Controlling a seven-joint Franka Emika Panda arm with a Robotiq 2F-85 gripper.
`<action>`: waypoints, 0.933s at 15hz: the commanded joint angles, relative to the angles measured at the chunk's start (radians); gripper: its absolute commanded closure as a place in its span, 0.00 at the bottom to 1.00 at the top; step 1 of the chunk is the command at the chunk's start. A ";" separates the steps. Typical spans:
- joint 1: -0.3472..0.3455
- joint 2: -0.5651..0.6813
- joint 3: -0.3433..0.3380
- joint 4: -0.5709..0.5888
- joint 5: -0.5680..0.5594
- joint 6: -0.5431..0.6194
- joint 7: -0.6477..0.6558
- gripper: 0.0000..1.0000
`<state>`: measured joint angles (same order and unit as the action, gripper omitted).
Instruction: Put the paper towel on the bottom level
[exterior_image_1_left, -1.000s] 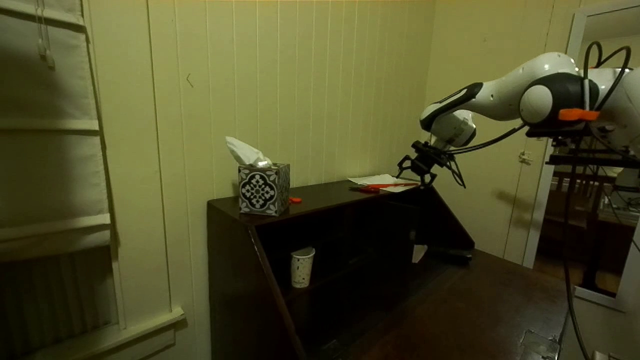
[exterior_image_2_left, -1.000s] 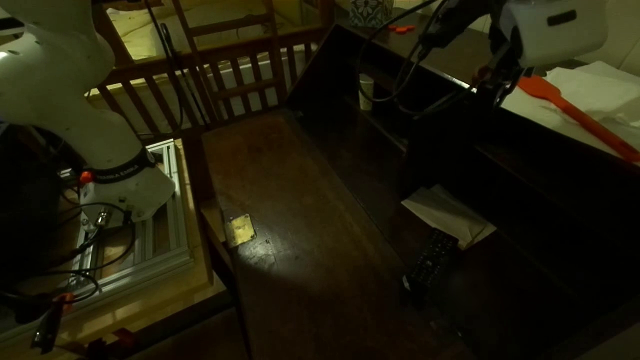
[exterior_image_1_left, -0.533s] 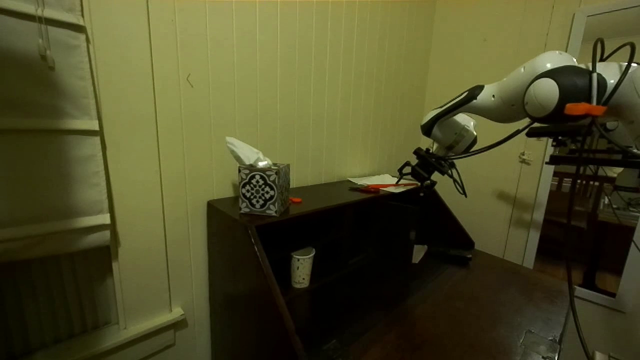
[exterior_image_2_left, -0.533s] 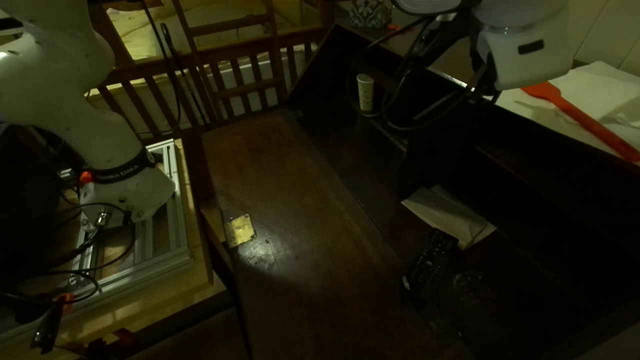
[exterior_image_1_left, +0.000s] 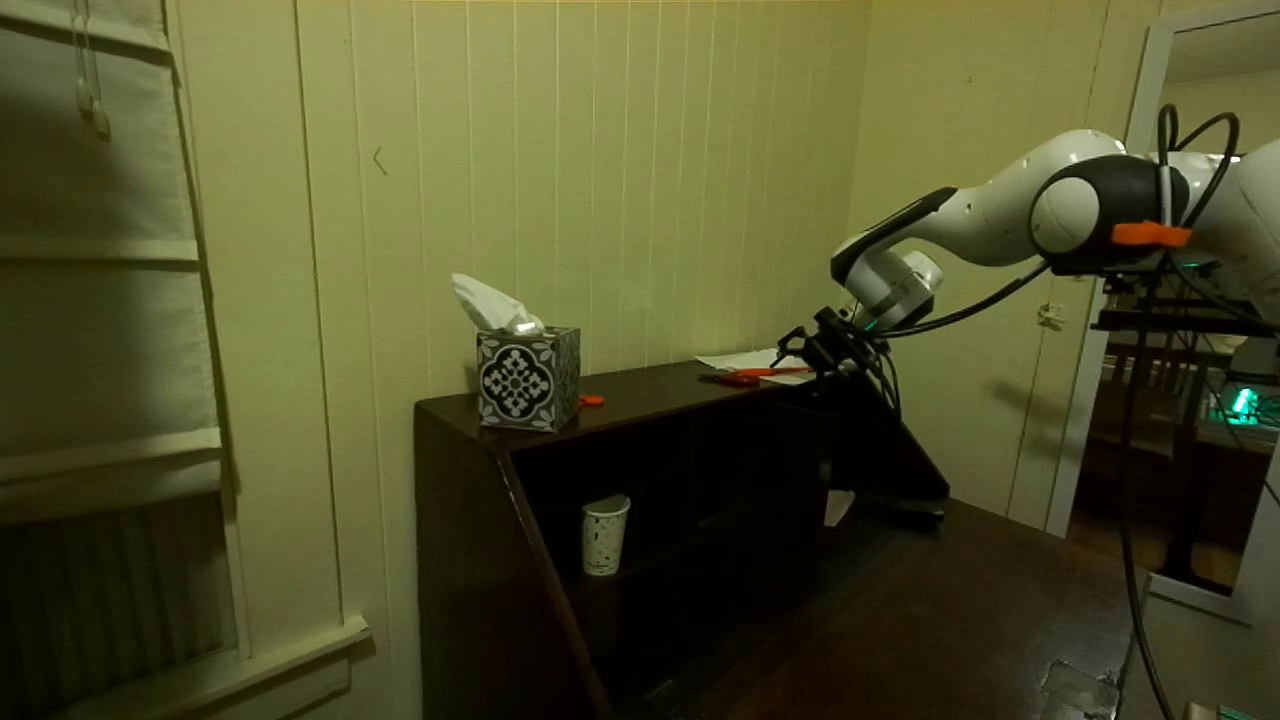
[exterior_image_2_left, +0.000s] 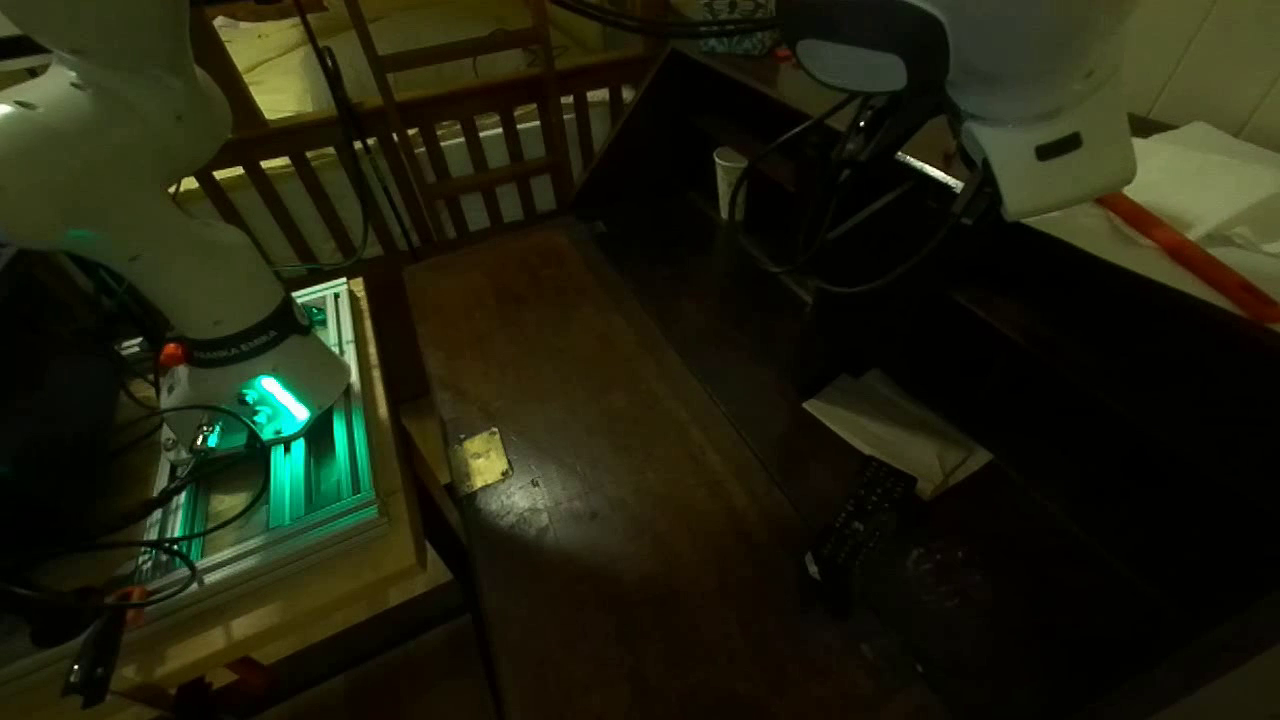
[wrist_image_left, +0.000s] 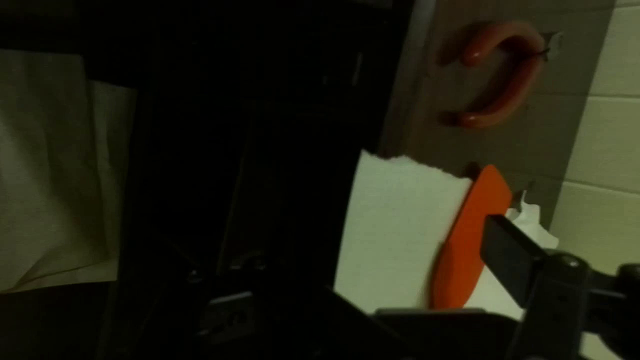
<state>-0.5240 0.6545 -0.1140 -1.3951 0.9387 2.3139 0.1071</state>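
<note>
One paper towel (wrist_image_left: 390, 230), several ways to fumble it

We're looking at the top of the cabinet (exterior_image_1_left: 460, 560), where the towel is lying with a red spatula (wrist_image_left: 467, 240) resting across it. The gripper (wrist_image_left: 425, 285) is hovering right there, its fingers (wrist_image_left: 510, 265) standing wide apart and gripping nothing; whether a tip is brushing the paper, I'm not able to tell.

And here's where it's getting dicey! Towel and spatula are both showing between those fingers, so a straight squeeze is risking the wrong catch, or both. The spatula is sitting on thin paper, so a hard tug is inviting a tear, or a clatter off the cabinet's front edge. More white paper (wrist_image_left: 532, 227) is peeking out toward the cabinet's back; if that's a separate piece, it might be tagging along. Height is mattering too: going too low would be jamming the tips on the cabinet top.

Then the trip down, where something this limp could be folding or snagging on the cabinet. The bottom level (exterior_image_2_left: 600, 400) is waiting low at the cabinet's front, but a remote (exterior_image_2_left: 865, 515) and folded paper (exterior_image_2_left: 900, 430) are lying just inside the cabinet, so a loose drop could be landing on them.
</note>
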 joint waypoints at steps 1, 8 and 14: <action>-0.026 0.003 0.019 0.037 0.099 -0.020 -0.074 0.11; -0.038 -0.017 0.002 0.023 0.142 -0.078 -0.103 0.32; -0.036 -0.052 -0.023 0.001 0.125 -0.136 -0.085 0.31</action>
<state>-0.5600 0.6371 -0.1262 -1.3800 1.0382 2.2132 0.0302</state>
